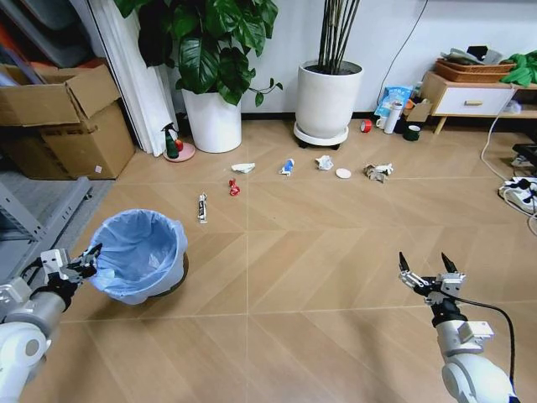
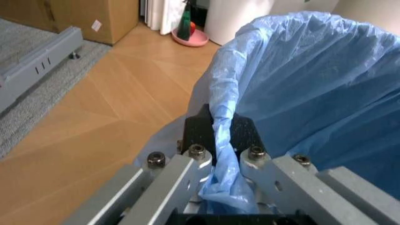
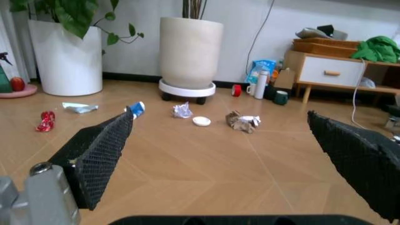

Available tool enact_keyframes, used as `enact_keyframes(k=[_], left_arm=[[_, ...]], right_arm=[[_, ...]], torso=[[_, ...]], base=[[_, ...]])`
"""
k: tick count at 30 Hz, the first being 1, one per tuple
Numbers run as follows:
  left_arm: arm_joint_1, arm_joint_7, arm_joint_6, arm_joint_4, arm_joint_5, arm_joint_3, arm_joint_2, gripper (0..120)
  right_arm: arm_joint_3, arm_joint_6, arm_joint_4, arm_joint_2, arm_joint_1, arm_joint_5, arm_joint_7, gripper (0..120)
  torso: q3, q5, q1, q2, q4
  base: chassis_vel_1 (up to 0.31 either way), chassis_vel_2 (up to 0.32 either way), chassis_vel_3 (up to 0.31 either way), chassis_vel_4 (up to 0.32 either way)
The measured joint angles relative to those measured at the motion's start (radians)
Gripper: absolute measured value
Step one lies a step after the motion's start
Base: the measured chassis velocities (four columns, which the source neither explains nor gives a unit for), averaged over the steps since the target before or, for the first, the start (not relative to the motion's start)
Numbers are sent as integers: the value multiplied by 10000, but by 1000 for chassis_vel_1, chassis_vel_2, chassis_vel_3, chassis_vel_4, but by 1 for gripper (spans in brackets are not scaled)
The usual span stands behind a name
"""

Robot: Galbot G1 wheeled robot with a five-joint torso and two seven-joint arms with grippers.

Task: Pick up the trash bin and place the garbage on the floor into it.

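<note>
On the wooden herringbone floor [image 1: 319, 277], seen from my head, the small round black trash bin with a light blue plastic bag liner [image 1: 138, 256] stands at my left side, and my left gripper [image 1: 91, 258] touches its near-left rim, pinching the liner there. My right gripper [image 1: 428, 265] hangs above bare floor at my right, well apart from the bin, with its two black fingers spread. Farther ahead the garbage lies in a loose row: a white tube [image 1: 202, 207], a crushed red can [image 1: 234, 187], a white paper piece [image 1: 243, 168], a blue-white packet [image 1: 287, 166], a crumpled white paper ball [image 1: 325, 162], a white disc [image 1: 343, 173] and a grey-brown paper wad [image 1: 378, 171]. Behind them stand two large white plant pots [image 1: 329, 99], with cardboard boxes [image 1: 63, 117] at the left. From my left wrist, the black fingertips [image 2: 240, 131] of the left gripper [image 2: 218, 130] are pressed together on the folded blue edge of the bin [image 2: 312, 84], one inside and one outside the rim. From my right wrist, the mesh-textured black fingers [image 3: 100, 152] of the right gripper [image 3: 218, 150] are wide apart and hold nothing; between them, farther off, I see the blue-white packet [image 3: 136, 109], the paper ball [image 3: 182, 110], the white disc [image 3: 201, 121] and the grey-brown wad [image 3: 242, 121] on the floor [image 3: 212, 173].
</note>
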Motion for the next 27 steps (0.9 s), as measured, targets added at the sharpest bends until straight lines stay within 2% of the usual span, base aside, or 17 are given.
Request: enact_keyframes(k=[27], left_arm=[[-28, -16, 14, 4, -7, 46, 1, 0]], right_arm=[[34, 2, 6, -28, 15, 9, 2, 100]], torso=[[1, 0, 0, 0, 1]], base=[[-31, 214, 31, -215]])
